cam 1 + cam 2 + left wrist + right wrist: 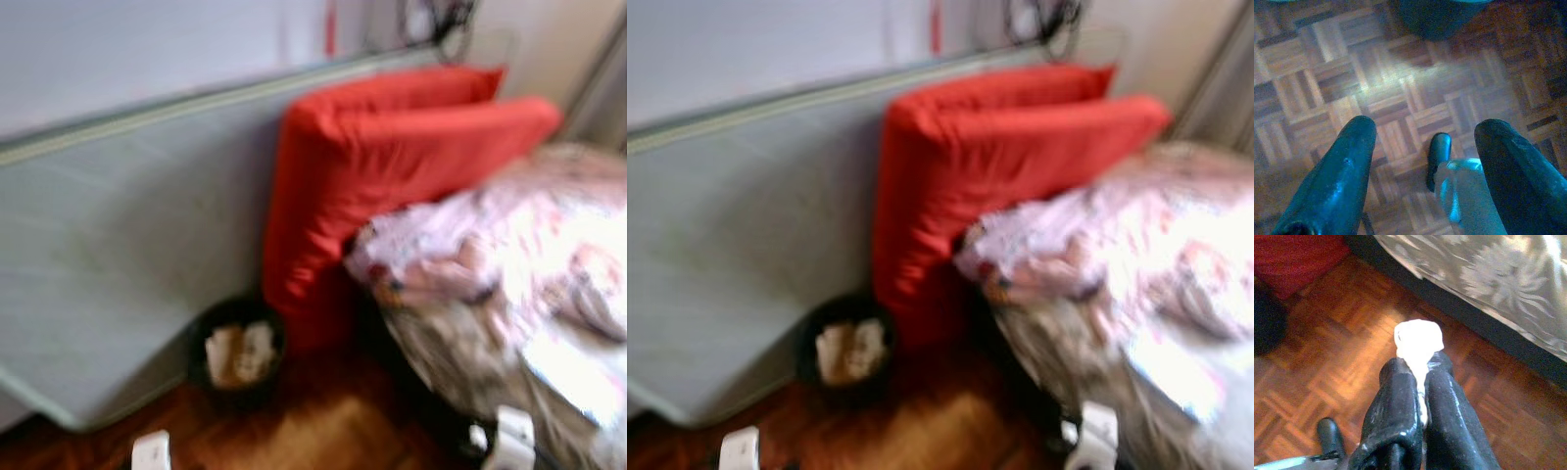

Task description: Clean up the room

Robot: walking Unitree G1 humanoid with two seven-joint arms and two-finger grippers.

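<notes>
Right tool point(1418, 382): fingers pressed together on a crumpled white wad of paper point(1418, 340), which sticks out past the fingertips; it hangs over the parquet floor point(1352, 362), near the edge of the bed.
Left tool point(1425, 161): fingers spread wide apart with nothing between them, pointing down at the parquet.
Waste bin point(237, 354): dark and round, standing on the floor at the foot of the red cushions and against the grey panel; pale crumpled scraps lie inside it.
Red cushions point(392, 157): two large ones standing on edge, leaning against the wall side, between the grey panel and the bed.
Grey panel point(127, 245): a big flat slab tilted against the wall, its lower corner on the floor.
Bed point(1484, 279): covered with a floral spread in grey and pink, rumpled at the cushion end; its dark base runs along the floor beside the right tool.
Picture quality: both head views are blurred, so fine detail on the bedding and the bin's contents cannot be told.
</notes>
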